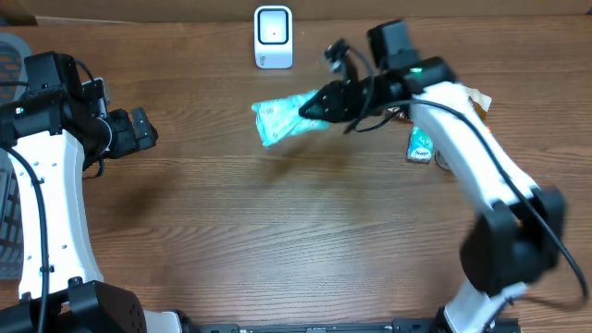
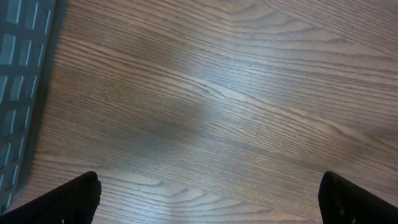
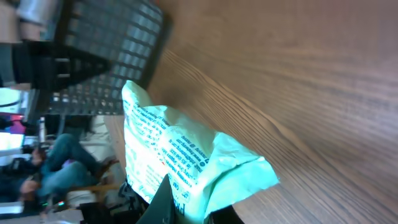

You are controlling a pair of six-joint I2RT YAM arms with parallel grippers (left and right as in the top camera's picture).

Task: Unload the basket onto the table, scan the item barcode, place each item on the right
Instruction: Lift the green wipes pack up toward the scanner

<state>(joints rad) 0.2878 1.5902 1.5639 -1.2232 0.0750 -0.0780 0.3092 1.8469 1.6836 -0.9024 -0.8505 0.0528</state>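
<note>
A light teal snack packet hangs above the table just below the white barcode scanner, which stands at the back edge. My right gripper is shut on the packet's right end. The right wrist view shows the packet with its printed text, pinched between my fingers at the bottom. My left gripper is open over bare wood at the left, its two fingertips far apart with nothing between them.
Another teal packet and a brown-wrapped item lie at the right behind my right arm. A dark grid basket sits at the table's left edge, also seen as the basket in the left wrist view.
</note>
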